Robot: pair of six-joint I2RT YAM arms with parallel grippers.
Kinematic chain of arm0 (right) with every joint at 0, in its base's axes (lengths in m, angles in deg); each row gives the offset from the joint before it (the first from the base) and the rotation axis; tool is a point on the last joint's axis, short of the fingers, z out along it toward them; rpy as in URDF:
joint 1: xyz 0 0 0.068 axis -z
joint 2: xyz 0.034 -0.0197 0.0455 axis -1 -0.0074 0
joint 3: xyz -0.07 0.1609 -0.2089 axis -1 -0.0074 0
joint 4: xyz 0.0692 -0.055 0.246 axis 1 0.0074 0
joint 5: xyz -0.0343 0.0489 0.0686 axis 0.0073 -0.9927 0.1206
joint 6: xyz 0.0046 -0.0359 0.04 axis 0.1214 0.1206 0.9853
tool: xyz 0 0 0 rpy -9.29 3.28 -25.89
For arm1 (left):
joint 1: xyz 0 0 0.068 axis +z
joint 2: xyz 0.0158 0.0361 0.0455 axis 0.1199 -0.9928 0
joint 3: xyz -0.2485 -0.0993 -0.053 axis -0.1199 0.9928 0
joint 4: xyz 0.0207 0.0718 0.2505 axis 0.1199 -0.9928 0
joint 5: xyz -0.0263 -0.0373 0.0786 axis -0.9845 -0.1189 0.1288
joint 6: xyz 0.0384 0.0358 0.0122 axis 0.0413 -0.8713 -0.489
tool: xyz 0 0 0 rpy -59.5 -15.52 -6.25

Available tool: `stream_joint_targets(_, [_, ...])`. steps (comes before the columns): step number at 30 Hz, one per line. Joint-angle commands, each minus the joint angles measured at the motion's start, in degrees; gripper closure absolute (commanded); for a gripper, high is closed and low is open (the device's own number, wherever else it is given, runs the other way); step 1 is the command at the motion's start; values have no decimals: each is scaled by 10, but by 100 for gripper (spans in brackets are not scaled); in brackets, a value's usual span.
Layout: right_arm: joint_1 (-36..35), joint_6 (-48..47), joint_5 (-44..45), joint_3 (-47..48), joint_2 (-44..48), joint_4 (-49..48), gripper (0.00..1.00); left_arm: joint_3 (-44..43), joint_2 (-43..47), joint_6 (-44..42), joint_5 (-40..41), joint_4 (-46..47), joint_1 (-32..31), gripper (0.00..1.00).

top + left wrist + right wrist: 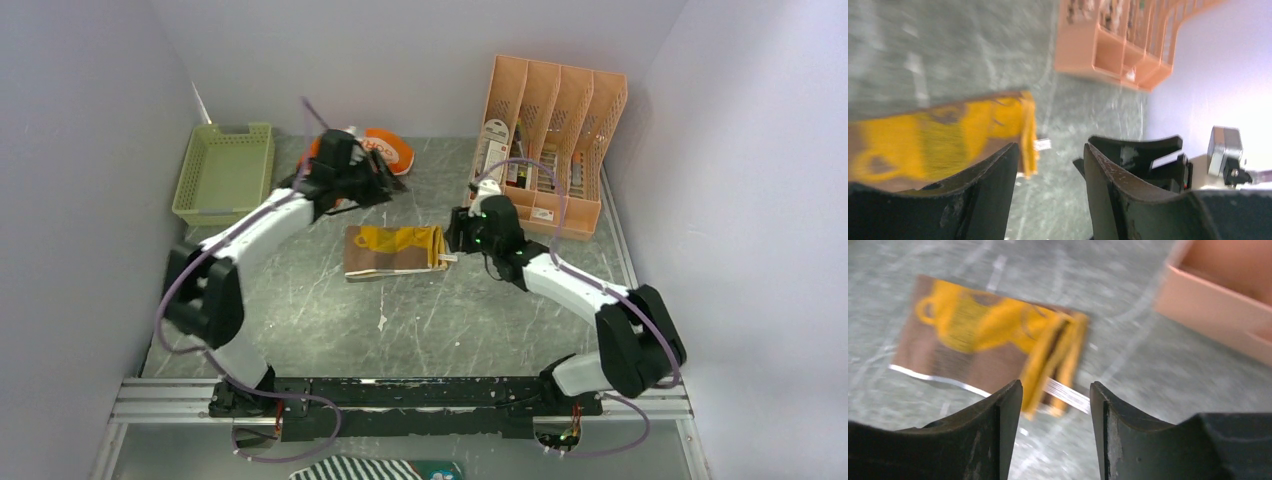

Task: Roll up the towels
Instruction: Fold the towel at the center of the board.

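**Top external view: both grippers open, one towel flat on the table**

Top external and wrist cameras show a yellow-brown towel (393,252) lying folded in a flat rectangle at the middle of a grey, marbled, scuffed table (330,320). The cloth is brown with a mustard-yellow pattern. Its right edge is a stack of yellow folds, and a small white label (1065,394) sticks out from that edge.

The right gripper (1055,387) sits just beside this right edge. Its dark, curved fingers stand well apart with nothing between them, and the label shows through the gap.

The left gripper (1050,150) hangs just behind the towel's rear edge. Its jaws are also spread and hold nothing. Its scratched black fingers frame the towel's yellow folded end in a blurred wrist view.

Farther behind the towel, partly hidden by the left arm, the orange towel (388,150) sits as a rounded bundle with white lettering on it. The lettering is too small to read.

Behind and well to the left of the yellow-brown towel is a pale green plastic basket (225,172) with perforated walls. Behind and to the right stands a peach-coloured slotted desk organiser (550,130), with small items in its front compartments.
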Motion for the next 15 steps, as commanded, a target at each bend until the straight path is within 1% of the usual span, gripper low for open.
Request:
stream_joint_targets(1, [-54, -19, -52, 78, -73, -67, 50, 65, 80, -72, 51, -15, 85, 40])
stream_joint_targets(4, [-70, -1, -92, 135, -146, -86, 55, 106, 104, -111, 102, -41, 118, 45])
stream_joint_targets(6, [-79, 14, -113, 167, -198, -90, 61, 158, 118, -119, 105, -7, 132, 48])
stream_joint_targets(9, [-80, 38, -135, 191, -245, -98, 67, 218, 121, -115, 80, 84, 142, 52])
stream_joint_targets(13, [-66, 30, -129, 188, -276, -81, 68, 257, 82, -95, 25, 191, 142, 55])
stream_joint_targets(14, [-58, 27, -131, 181, -281, -78, 67, 267, 66, -86, -7, 227, 142, 56])
stream_joint_targets(15, [-48, 25, -136, 175, -284, -78, 67, 273, 51, -80, -20, 253, 142, 57])
